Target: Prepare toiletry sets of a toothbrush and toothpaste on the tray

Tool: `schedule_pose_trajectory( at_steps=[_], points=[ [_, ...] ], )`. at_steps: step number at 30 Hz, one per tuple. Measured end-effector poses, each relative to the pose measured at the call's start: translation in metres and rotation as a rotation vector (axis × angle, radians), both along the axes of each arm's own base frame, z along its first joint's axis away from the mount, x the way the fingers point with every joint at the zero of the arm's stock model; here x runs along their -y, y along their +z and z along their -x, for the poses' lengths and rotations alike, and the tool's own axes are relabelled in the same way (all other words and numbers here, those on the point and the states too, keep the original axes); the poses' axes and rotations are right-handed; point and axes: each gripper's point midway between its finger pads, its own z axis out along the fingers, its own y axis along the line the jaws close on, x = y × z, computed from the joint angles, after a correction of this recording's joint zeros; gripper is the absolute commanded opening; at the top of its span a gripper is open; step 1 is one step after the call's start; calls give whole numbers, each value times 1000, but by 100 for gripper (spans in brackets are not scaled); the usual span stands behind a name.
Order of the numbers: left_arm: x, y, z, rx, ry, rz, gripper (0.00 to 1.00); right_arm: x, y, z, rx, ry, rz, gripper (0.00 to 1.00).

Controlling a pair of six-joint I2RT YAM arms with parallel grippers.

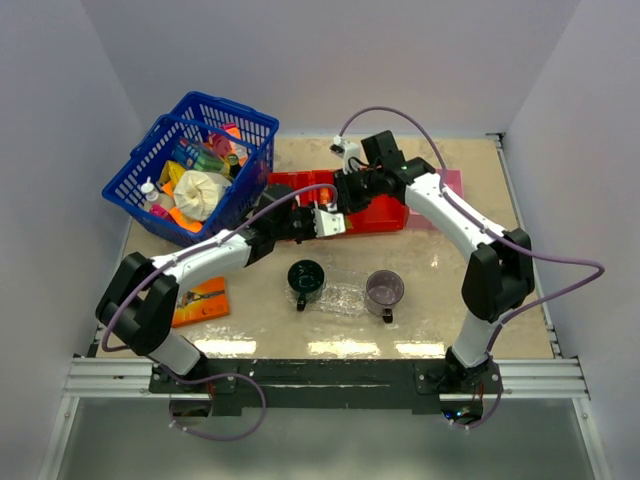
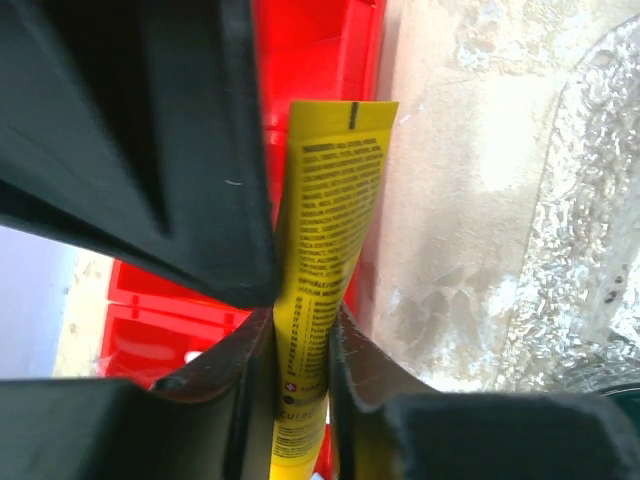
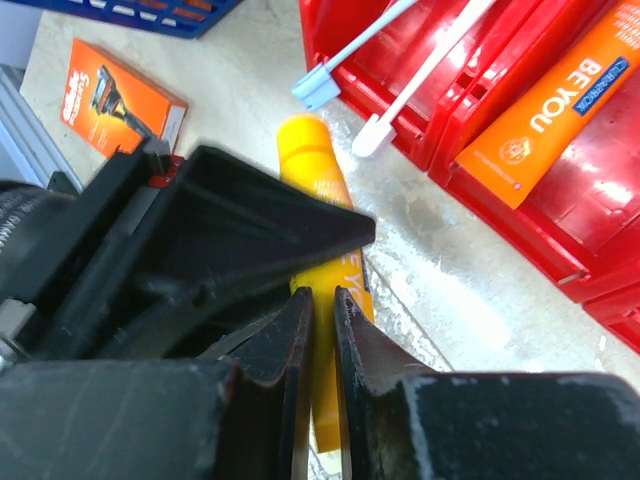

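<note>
A: The left gripper (image 2: 303, 320)?
B: Clamped on the yellow tube (image 2: 330, 200), by the wall of the red bin (image 2: 320, 50); the tray (image 2: 590, 200) lies near.
A: The right gripper (image 3: 322, 300)?
B: Nearly closed along that tube, grip unclear. Two toothbrushes (image 3: 430, 65) overhang the bin.

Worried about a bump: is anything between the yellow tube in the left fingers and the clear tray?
Nothing visible. Bare table lies between the yellow tube and the tray; a dark cup and a purple cup stand at the tray's ends.
</note>
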Motion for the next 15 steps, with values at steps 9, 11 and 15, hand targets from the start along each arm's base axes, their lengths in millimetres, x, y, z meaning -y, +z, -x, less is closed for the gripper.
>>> schedule_pose_trajectory(
  at_steps=[9,11,15],
  points=[
    [0,-19,9,-96,16,-20,3,3,21,-7,48,-28,-49,28],
    [1,-17,9,-110,29,-3,3,8,27,-9,60,-53,-69,41],
    [2,-12,10,-154,63,41,3,28,31,-17,67,-131,-92,53]
  ],
)
